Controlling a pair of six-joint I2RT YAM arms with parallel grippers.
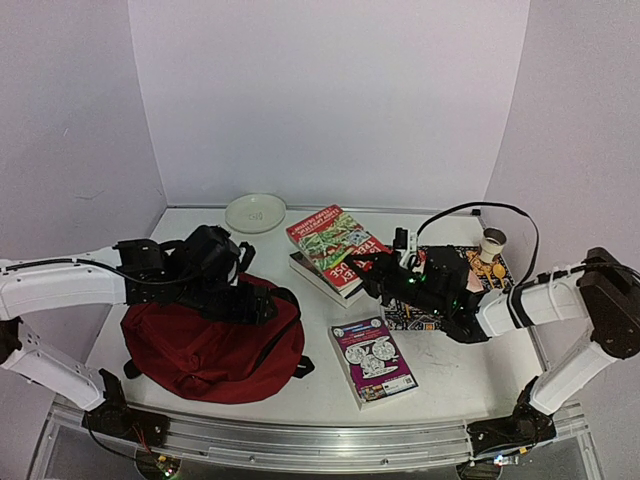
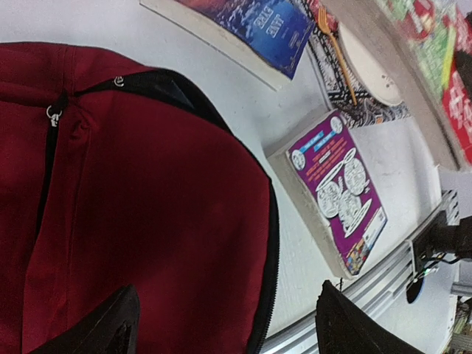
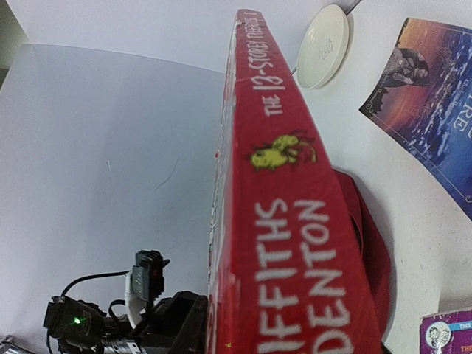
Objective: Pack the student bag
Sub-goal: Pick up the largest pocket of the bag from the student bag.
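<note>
As it slumps flat at table's (image 1: 450,395) left front, student bag (image 1: 200,350) looks soft, floppy, light; grab zip rim (image 1: 291,322) or strap (image 1: 301,367). Long axis left-right, zip rim facing purple book (image 1: 372,360); which end is top unclear. Right gripper (image 1: 382,272) clamped on red book (image 1: 335,245).
Left wrist: left gripper (image 2: 232,324) spread wide, empty, above bag.
Right wrist: book spine fills view, bag behind.

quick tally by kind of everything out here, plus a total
student bag: 1
books: 3 (red book, blue book, purple book)
white plate: 1
paper cup: 1
orange fork: 1
black-and-white patterned flat item: 1
total: 8
pale round shape beside the fork: unclear, not counted
</note>
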